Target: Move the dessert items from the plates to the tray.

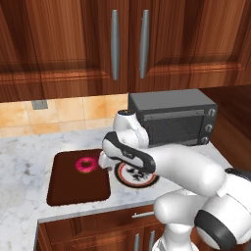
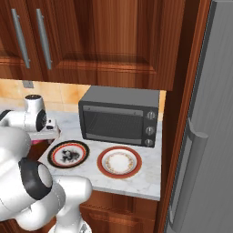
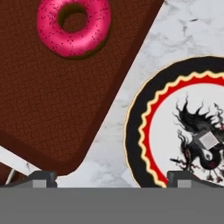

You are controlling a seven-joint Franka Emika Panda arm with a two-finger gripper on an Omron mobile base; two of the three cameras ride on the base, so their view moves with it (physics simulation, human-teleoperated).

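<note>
- The tool (image 3: 111,179) is released, jaws spread wide and empty; it hovers over the desk (image 1: 24,162) between the tray (image 1: 73,188) and the black-rimmed plate (image 3: 144,127).
- The donut (image 3: 74,26) lies flat on the tray near one end, so that half of the task reads as done. It is a glossy pink ring with dark speckles and a dark hole.
- The morsel (image 3: 208,141), a small pale grey-white piece, sits on the dark splotched centre of the black-rimmed plate. It appears to be the next item to fetch.
- The orange-rimmed plate (image 2: 119,162) stands in front of the oven (image 2: 120,116).
</note>
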